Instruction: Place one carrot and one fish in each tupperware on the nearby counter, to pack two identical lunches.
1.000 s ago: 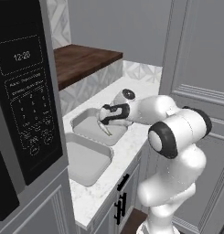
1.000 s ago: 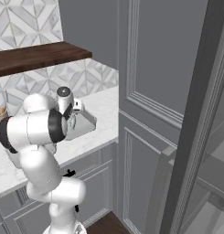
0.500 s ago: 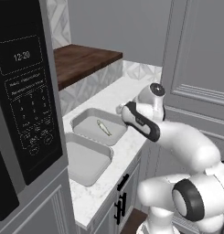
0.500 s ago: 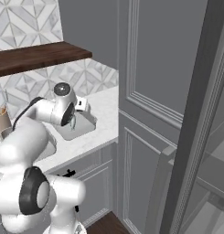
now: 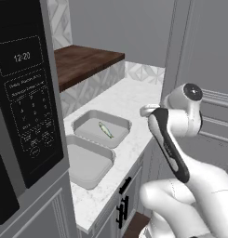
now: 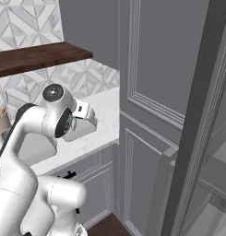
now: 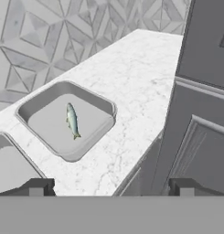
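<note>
The near square grey plastic tupperware (image 5: 89, 161) sits to the left of the hand in the hand camera (image 7: 8, 167), its visible part bare, and in the left base view its floor looks bare too. Just right of it, ahead of the fingertips and a little left of centre, the second square grey tupperware (image 7: 67, 119) holds one small silvery-green fish (image 7: 72, 120) lying flat on its floor; no carrot lies beside it. Both boxes rest on the white, faintly marbled counter (image 7: 136, 73), which runs away ahead of the hand toward the patterned grey tile wall (image 7: 49, 36). To the right of the hand stands the tall grey panelled cabinet door (image 7: 205, 91).

The two-finger gripper (image 7: 111, 186) has its jaws spread wide, the two dark fingertips (image 7: 36, 186) far apart at the bottom of the hand camera, and nothing is between them. It hangs apart from the boxes, off the counter's front edge.

As I judge it, one fish of four items is packed and the hand is free for the next fetch. No carrot or second fish is visible here, so the next move calls for turning toward wherever they lie, then carrying one back over a box and releasing it inside the rim
</note>
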Available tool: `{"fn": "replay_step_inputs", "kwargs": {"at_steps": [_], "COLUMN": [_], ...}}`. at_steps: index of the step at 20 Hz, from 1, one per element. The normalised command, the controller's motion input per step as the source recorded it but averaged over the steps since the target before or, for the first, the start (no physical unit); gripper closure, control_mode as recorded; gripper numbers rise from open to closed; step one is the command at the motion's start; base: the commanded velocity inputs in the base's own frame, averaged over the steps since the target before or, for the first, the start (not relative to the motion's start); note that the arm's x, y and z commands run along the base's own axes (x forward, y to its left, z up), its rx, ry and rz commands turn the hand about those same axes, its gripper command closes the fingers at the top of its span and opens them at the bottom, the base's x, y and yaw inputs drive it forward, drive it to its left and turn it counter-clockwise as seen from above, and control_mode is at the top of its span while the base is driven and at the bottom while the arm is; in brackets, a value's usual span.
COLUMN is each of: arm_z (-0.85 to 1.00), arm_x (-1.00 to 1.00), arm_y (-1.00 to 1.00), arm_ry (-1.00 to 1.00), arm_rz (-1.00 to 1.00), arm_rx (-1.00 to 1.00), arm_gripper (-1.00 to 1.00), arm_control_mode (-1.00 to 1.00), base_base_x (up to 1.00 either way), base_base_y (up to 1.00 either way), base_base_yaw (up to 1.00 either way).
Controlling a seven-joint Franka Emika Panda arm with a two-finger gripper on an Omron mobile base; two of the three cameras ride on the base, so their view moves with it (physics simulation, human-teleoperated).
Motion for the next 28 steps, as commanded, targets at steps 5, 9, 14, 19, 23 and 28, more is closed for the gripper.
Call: {"fn": "replay_step_inputs", "kwargs": {"at_steps": [5,9,14,19,23,28], "arm_z": [0.58,0.76,0.34,0.00,0.00,0.00], "arm_x": [-1.00,-1.00,-0.99,0.00,0.00,0.00], "arm_y": [-0.38,0.01,0.09,0.00,0.00,0.00], "arm_ry": [0.00,-0.02,-0.02,0.00,0.00,0.00], "arm_rz": [-0.13,-0.01,0.00,0.00,0.00,0.00], "arm_rx": [0.00,-0.05,-0.08,0.00,0.00,0.00], "arm_gripper": [-1.00,-1.00,-1.00,-1.00,-1.00,-1.00], "arm_control_mode": [-1.00,-1.00,-1.00,1.00,1.00,1.00], "base_base_x": [0.00,0.00,0.00,-1.00,-1.00,-1.00], "base_base_y": [0.00,0.00,0.00,0.00,0.00,0.00], "base_base_yaw": [0.00,0.00,0.00,0.00,-0.01,-0.21]}}
